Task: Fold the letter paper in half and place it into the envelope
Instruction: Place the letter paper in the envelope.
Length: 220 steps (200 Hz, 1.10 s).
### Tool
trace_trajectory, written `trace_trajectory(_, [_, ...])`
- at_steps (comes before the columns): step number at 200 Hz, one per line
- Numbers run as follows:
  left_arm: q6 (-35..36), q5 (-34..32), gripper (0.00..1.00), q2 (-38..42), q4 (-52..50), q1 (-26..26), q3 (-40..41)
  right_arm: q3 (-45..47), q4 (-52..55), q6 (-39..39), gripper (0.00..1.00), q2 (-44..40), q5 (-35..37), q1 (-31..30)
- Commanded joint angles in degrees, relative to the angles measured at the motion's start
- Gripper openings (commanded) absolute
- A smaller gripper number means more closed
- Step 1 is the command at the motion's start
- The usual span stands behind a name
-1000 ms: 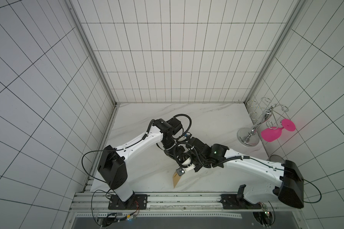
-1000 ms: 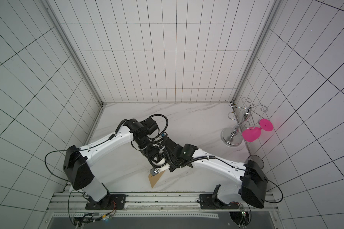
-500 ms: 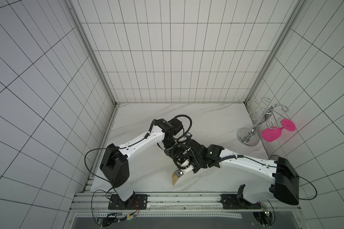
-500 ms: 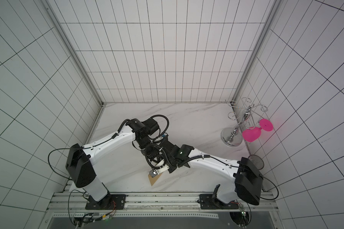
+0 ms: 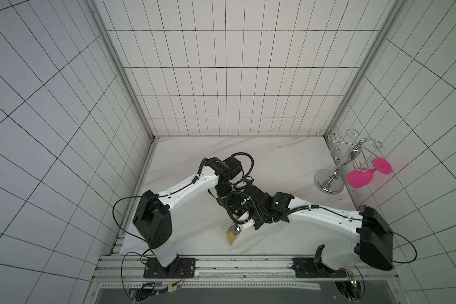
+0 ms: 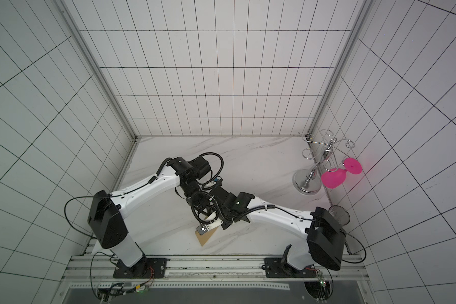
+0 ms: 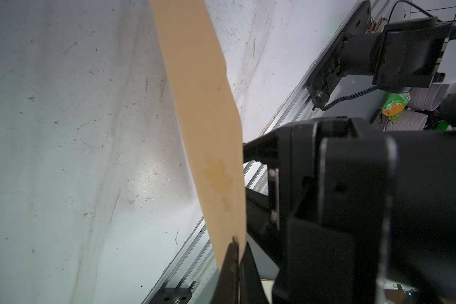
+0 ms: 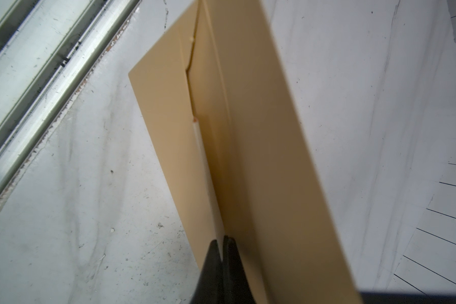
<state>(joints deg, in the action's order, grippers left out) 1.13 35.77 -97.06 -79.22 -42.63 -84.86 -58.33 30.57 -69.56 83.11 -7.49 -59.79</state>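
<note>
At the middle front of the marble table [image 5: 274,158], two arms meet wrist over wrist. The left arm [image 5: 184,189] rises from its front-left base, bends at a far elbow and turns its wrist down toward the front. The right arm [image 5: 324,218] stretches low from the front right.

The left gripper [image 7: 234,251] has its fingers pressed together on one edge of the envelope [image 7: 203,105], seen almost edge-on there. The right gripper [image 8: 223,247] pinches at the envelope's opening, where a pale strip of the letter paper [image 8: 201,147] runs to its tips. Whether it grips the sheet alone or the envelope wall too is unclear.

In both top views the wrists hide all but one corner of the envelope [image 5: 232,237] [image 6: 205,236], and the sheet is hidden.

There are two arms, two grippers, one envelope and one sheet. At the far right, one wire glass rack [image 5: 334,173] holds one pink glass [image 5: 359,177].
</note>
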Motion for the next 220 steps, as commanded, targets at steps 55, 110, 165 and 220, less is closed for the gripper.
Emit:
trace_trajectory(55, [1.18,1.91,0.00,1.46,2.20,-1.24,-0.93,-2.38,-0.65,2.94,0.34,-1.10,1.51,-0.51])
trace_trajectory(110, [-0.11,-1.58,0.00,1.37,3.61,1.52,-0.30,-6.01,3.82,4.23,0.43,-6.29,3.50,-0.53])
trace_trajectory(165, [-0.73,-3.86,0.00,-0.49,3.80,2.07,-1.00,-1.31,5.82,7.24,0.44,-14.00,7.59,-0.43])
trace_trajectory(220, [-3.31,-10.19,0.00,-1.86,5.64,3.19,-0.86,4.45,3.84,28.97,0.00,-19.05,9.15,6.75])
